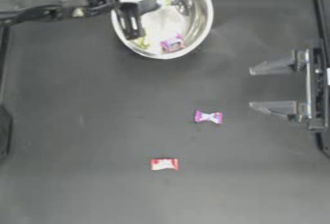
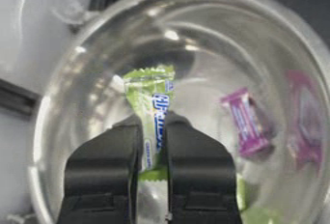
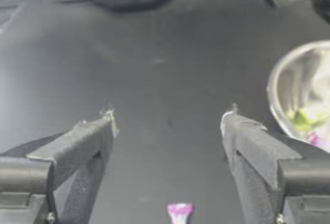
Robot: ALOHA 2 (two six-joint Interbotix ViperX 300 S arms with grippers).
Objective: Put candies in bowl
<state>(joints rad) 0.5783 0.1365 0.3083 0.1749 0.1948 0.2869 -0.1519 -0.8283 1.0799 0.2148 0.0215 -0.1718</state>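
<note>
The shiny metal bowl (image 1: pixel 197 6) stands at the table's far edge, near the middle. My left gripper (image 1: pixel 134 31) hangs over its left half, shut on a yellow-green candy (image 2: pixel 149 97) that sticks out past the fingertips above the bowl's inside (image 2: pixel 193 39). A pink-purple candy (image 1: pixel 172 44) lies in the bowl, and in the left wrist view (image 2: pixel 243 121) a bit of another green wrapper (image 2: pixel 253 212) lies near it. On the table lie a second pink-purple candy (image 1: pixel 208 117) and a red candy (image 1: pixel 163 163). My right gripper (image 1: pixel 253 88) waits open at the right side.
The right wrist view looks across the dark table to the bowl (image 3: pixel 283 92), with the loose pink-purple candy (image 3: pixel 179 213) at the bottom edge, between the open right gripper's fingers. The left arm and its cables (image 1: pixel 58 10) run along the top left.
</note>
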